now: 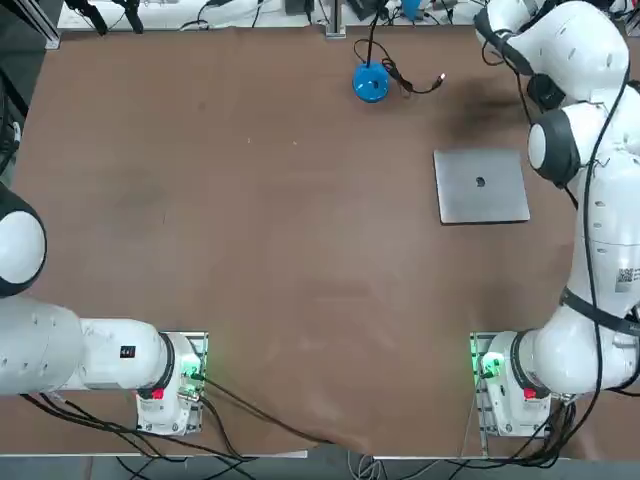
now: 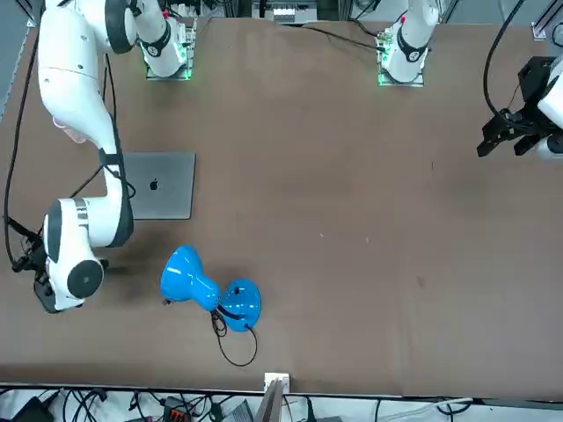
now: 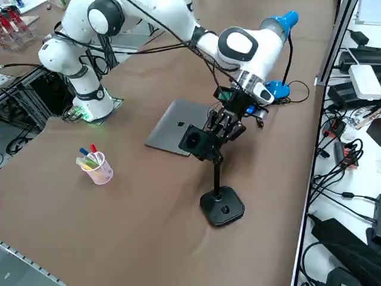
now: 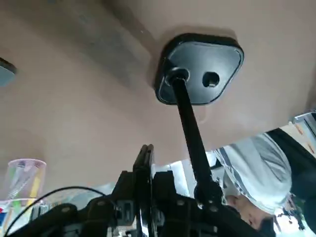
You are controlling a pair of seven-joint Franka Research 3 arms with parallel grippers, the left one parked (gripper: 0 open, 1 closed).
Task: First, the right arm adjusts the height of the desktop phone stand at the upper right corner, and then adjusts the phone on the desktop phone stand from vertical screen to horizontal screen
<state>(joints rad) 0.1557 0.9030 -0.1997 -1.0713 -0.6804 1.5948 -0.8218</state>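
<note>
A: Where's the right gripper (image 3: 221,132)?
B: At the one desktop phone stand (image 3: 221,205), near the one laptop (image 3: 177,134), on its head. Finger state: closed on the head.

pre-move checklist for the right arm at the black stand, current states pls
1. Right gripper at the head of the desktop phone stand: ok.
2. Finger state on the head: closed.
3. Stand base flat on table, pole upright: ok.
4. Phone on the clamp head: cannot tell, nor orientation.
5. Laptop apart from the base: ok.
6. Cup of pens apart from stand: ok.
</note>
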